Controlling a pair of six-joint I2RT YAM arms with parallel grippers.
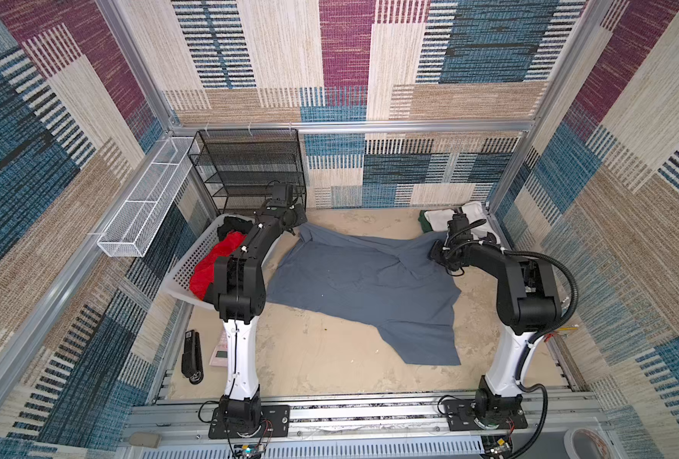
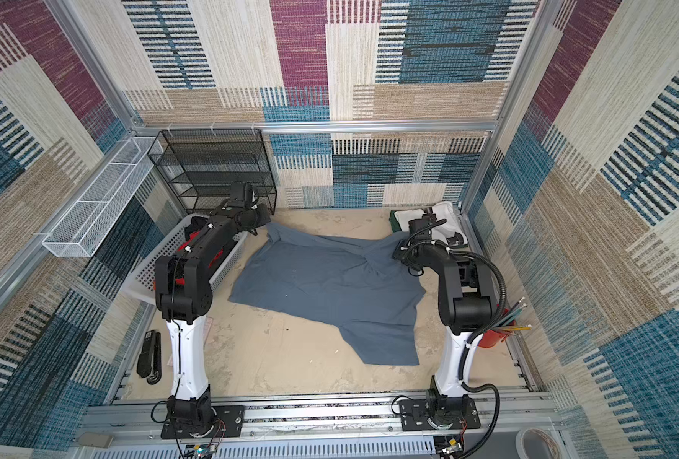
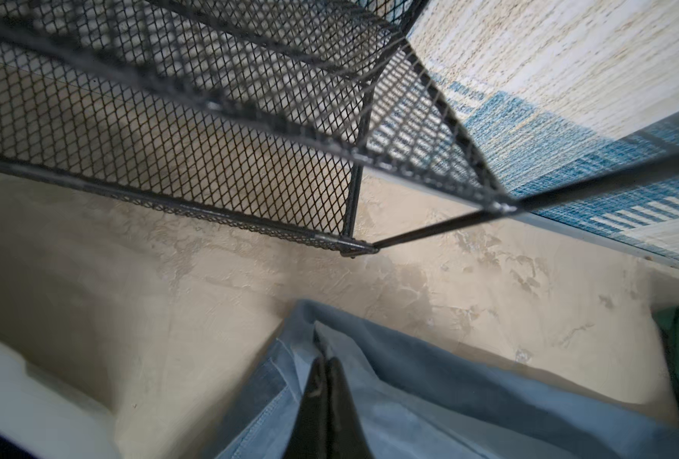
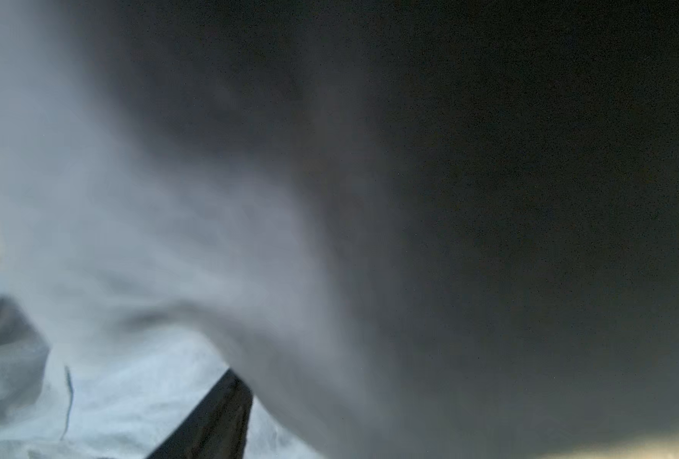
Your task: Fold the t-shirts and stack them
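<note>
Both top views looked down steeply from high at the front onto the whole tabletop [image 1: 330, 365], nearly same scene. Left wrist cam sat v. close above grey shirt [image 3: 449, 397], facing rack [image 3: 210, 159] & back wall [image 3: 568, 59]. Right wrist cam was right against grey shirt: mostly blur.

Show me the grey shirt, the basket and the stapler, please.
grey shirt [image 1: 361, 278], in a top view: middle of its body.
basket [image 1: 196, 256], in a top view: its perforated wall.
stapler [image 1: 192, 355], in a top view: middle of its body.
</note>
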